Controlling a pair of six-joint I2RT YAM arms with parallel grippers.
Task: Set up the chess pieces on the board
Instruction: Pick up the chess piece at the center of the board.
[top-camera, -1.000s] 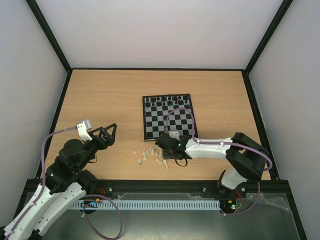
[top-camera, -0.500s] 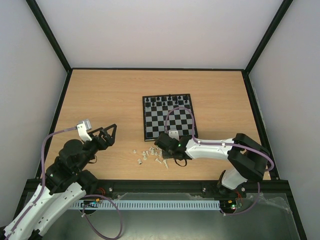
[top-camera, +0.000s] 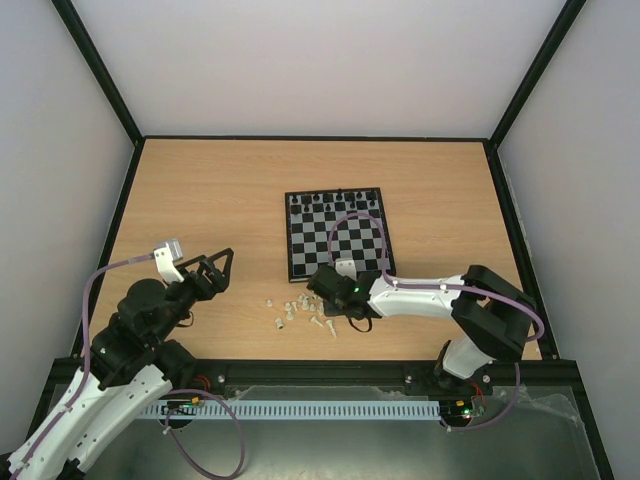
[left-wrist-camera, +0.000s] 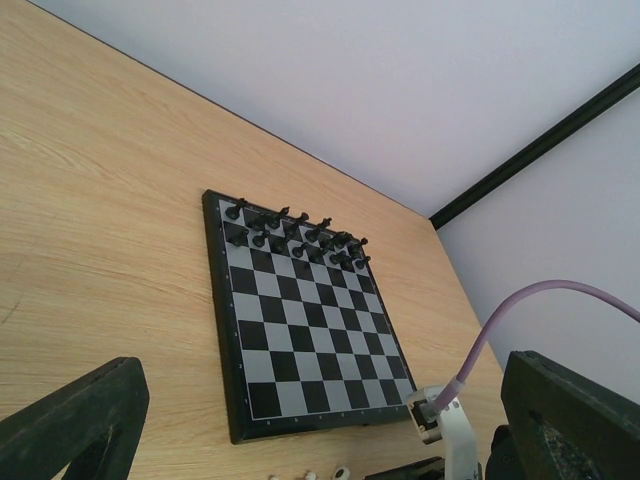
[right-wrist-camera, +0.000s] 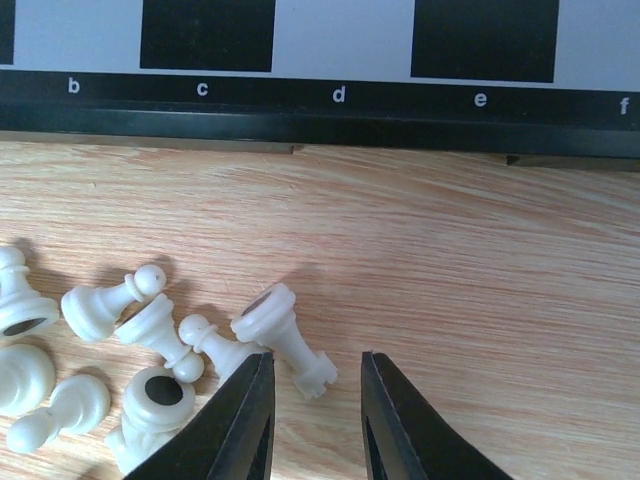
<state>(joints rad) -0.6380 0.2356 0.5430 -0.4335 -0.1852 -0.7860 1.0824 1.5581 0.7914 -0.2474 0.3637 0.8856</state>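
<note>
The board (top-camera: 336, 233) lies flat mid-table, with black chess pieces (top-camera: 335, 200) on its two far rows; it also shows in the left wrist view (left-wrist-camera: 300, 320). White pieces (top-camera: 300, 310) lie scattered on the wood in front of the board's near-left corner. My right gripper (right-wrist-camera: 317, 385) is open, low over the table; a fallen white rook (right-wrist-camera: 285, 338) lies with its top between the fingertips, beside several other white pieces (right-wrist-camera: 150, 335). The board's near edge (right-wrist-camera: 340, 110) runs just beyond. My left gripper (top-camera: 218, 265) is open and empty, held above the table to the left.
Black frame rails (top-camera: 310, 139) and white walls bound the wooden table (top-camera: 200, 200). My right arm (top-camera: 430, 295) stretches across the near right. A purple cable (top-camera: 355, 225) loops over the board's near part.
My right gripper has shifted slightly left toward the white pieces. The left arm has not moved.
</note>
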